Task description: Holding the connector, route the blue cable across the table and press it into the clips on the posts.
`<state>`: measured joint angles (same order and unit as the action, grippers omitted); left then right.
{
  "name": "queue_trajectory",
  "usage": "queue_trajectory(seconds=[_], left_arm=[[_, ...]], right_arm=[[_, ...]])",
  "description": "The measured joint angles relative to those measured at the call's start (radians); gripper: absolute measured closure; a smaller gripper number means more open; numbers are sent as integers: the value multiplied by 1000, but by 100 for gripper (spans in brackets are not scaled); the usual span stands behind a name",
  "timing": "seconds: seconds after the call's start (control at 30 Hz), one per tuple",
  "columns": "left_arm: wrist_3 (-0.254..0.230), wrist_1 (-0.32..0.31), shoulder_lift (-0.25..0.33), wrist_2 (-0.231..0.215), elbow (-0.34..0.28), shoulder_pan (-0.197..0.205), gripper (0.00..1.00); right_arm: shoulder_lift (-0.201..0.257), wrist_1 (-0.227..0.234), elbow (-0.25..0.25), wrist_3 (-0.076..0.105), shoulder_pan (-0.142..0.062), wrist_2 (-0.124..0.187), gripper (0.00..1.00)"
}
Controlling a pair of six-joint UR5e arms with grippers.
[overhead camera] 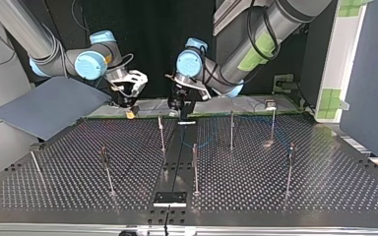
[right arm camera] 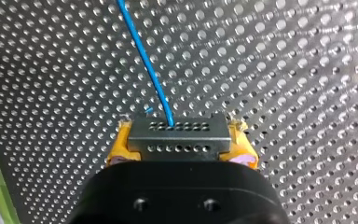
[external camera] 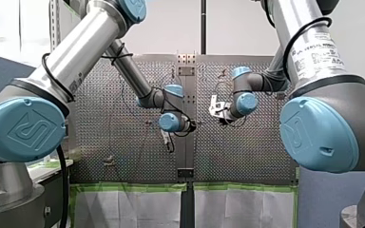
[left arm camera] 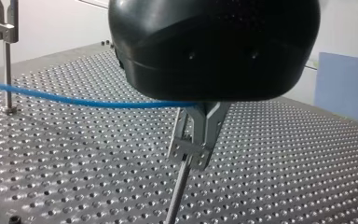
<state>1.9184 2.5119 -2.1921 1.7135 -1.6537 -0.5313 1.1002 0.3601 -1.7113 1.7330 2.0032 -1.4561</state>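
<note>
The grey metal connector block [right arm camera: 177, 140], with two rows of small holes, sits crosswise in my right claw [right arm camera: 181, 133]. The claw's yellow pads [right arm camera: 121, 142] are closed against the block's two ends. The thin blue cable [right arm camera: 149, 65] leaves the block's face and runs straight ahead of that claw, low over the perforated metal counter [right arm camera: 307, 70]

In the left wrist view the cable comes in from the side as a taut, nearly level line and vanishes beneath my left claw [left arm camera: 196, 154]. Right under that claw a small bracket-shaped metal clip [left arm camera: 185, 150] tops a thin metal post [left arm camera: 177, 196]. The cable's long axis appears to cross over the clip, a little higher than it, so the clip lies below the cable rather than beside it. I judge the coming move to be a short push straight down, and my left claw is the nearer one to make it. I cannot tell whether that claw is closed on the cable, because its black housing hides the spot

A second post [left arm camera: 7, 60] stands further off along the cable, and the line crosses it below its clip

In the top view both claws hang close together at the counter's far edge, mine right at the view's left, with the other posts nearer
</note>
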Motion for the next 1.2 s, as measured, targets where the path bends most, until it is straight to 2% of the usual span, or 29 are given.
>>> queue_trajectory(seconds=[0.27, 0.5, 0.77, 1.13, 1.17, 1.2], left_arm=[[-2, 19, -37, -21, 34, 22, 99], [-39, 57, -88, -5, 95, 54, 99], [-55, 101, -93, -4, 167, 78, 99], [-58, 110, -94, -15, 185, 90, 99], [-59, 112, -94, -15, 185, 90, 89], [-59, 116, -94, -16, 186, 91, 89]], right_arm=[[-24, 33, 0, 11, -28, 26, 100], [-34, 45, 6, 14, -52, 39, 100], [-46, 52, 20, 12, -69, 59, 100], [-48, 53, 49, 16, -96, 72, 100], [-48, 53, 50, 16, -100, 72, 100], [-48, 53, 51, 16, -102, 72, 100]])
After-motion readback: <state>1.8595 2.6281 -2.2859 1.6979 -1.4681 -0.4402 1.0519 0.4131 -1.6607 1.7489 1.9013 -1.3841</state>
